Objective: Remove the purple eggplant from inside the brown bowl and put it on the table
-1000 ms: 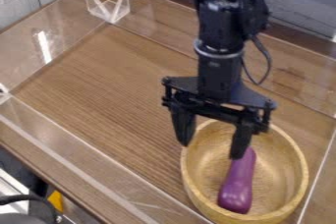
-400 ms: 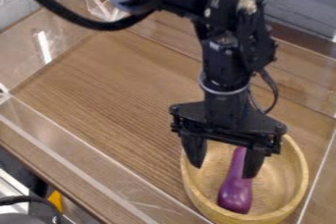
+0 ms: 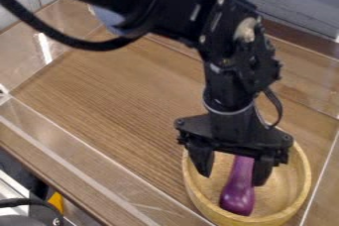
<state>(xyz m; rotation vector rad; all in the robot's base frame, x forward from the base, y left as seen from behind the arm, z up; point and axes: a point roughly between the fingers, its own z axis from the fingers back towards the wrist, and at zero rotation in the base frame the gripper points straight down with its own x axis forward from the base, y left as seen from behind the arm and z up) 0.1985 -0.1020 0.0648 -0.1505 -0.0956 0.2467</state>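
Note:
A glossy purple eggplant (image 3: pixel 239 188) lies lengthwise inside the brown bowl (image 3: pixel 200 184), a wide tan wooden bowl at the lower right of the table (image 3: pixel 106 101). My gripper (image 3: pixel 233 166) points straight down over the bowl with its black fingers (image 3: pixel 201 162) spread open, one on each side of the eggplant's upper end. The fingers reach down inside the bowl's rim. Nothing is gripped. The eggplant's stem end is hidden behind the gripper.
Clear acrylic walls (image 3: pixel 54 42) stand along the table's left and near edges. The black arm (image 3: pixel 199 22) leans in from the upper left over the tabletop. The bowl sits close to the table's near right edge.
The gripper has dropped lower into the bowl and shifted slightly right, and the arm has leaned further over the table. The eggplant has not moved. The jaws stay open.

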